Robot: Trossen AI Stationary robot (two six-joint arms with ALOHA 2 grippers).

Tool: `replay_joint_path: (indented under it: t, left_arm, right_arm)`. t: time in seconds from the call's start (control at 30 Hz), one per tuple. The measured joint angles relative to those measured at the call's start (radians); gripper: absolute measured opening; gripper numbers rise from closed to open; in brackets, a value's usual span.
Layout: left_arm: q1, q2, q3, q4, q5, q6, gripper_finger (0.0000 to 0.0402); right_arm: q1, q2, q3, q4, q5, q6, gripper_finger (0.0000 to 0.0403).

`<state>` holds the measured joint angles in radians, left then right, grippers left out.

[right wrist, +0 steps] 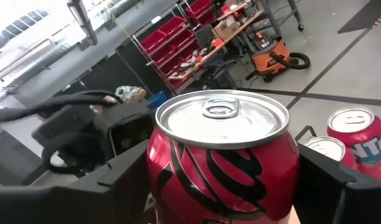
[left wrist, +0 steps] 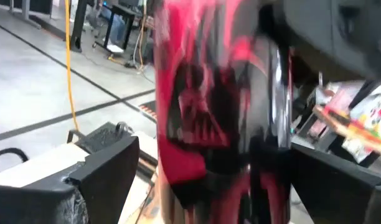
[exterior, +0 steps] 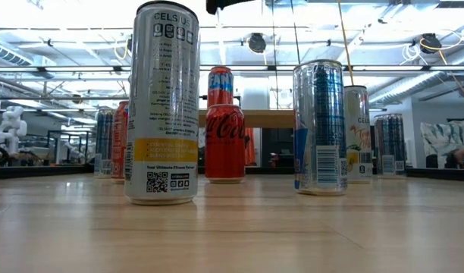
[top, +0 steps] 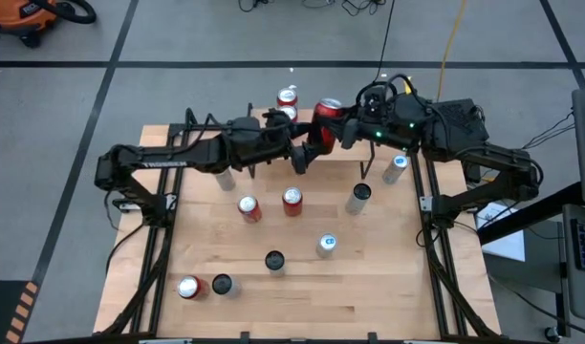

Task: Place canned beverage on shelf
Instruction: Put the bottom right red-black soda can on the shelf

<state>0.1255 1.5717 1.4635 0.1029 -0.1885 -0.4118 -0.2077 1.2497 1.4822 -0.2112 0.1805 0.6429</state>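
A red and black can is gripped upright between the fingers of the right gripper, above the table's far edge beside the shelf. The left gripper is spread wide, its fingers flanking the can without contact

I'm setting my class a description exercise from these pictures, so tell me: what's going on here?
The two dark arms meet over the far edge of the wooden table. The right gripper is closed around a red and black drink can, held upright in the air. The left gripper sits open right beside that can, its fingers either side without gripping. Two cans, one a red Fanta can, already stand just behind. About ten more cans wait scattered on the table.
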Motion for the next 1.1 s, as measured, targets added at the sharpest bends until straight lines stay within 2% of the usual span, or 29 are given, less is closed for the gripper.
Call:
replay_joint_path:
  t: [0.1, 0.4, 0.8, 1.1]
  left_arm:
    - [0.014, 0.006, 0.0, -0.008, 0.029, -0.049, 0.0396]
    - [0.014, 0.016, 0.0, -0.015, 0.024, -0.072, 0.0393]
    - [0.015, 0.016, 0.0, -0.011, 0.042, -0.076, 0.0304]
    - [0.015, 0.016, 0.0, -0.012, 0.07, -0.079, 0.0295]
  right_arm:
    - [0.0, 0.009, 0.0, 0.005, -0.001, -0.001, 0.0281]
    - [0.0, 0.012, 0.0, 0.003, -0.002, -0.002, 0.0281]
    - [0.0, 0.012, 0.0, -0.004, 0.001, -0.008, 0.0281]
    - [0.0, 0.012, 0.0, -0.01, 0.002, -0.008, 0.0282]
